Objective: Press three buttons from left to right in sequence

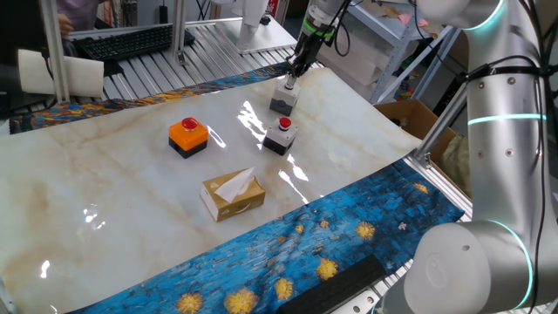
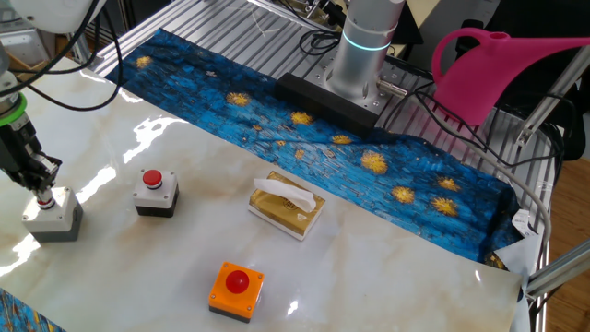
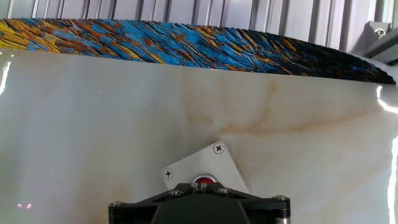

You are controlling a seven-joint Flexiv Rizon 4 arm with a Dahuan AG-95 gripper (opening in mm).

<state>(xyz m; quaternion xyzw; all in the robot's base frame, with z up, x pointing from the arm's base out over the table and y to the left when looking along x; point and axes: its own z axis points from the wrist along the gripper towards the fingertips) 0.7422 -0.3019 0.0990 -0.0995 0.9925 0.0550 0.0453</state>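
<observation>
Three buttons stand on the marble-look mat. The orange-topped button (image 1: 187,135) (image 2: 236,289) has a red cap. A grey-white button (image 1: 281,135) (image 2: 155,192) also shows its red cap. On the third button, grey-white (image 1: 284,98) (image 2: 53,216) (image 3: 200,167), my gripper (image 1: 292,78) (image 2: 43,196) (image 3: 203,185) comes straight down. Its fingertips are shut together and rest on that button's red cap (image 3: 203,180), most of which they hide.
A tan tissue box (image 1: 233,194) (image 2: 287,206) lies near the blue patterned cloth (image 1: 349,231). The arm's base (image 2: 359,55) stands behind the cloth, with a pink watering can (image 2: 498,65) beside it. A cardboard box (image 1: 410,118) sits off the table edge.
</observation>
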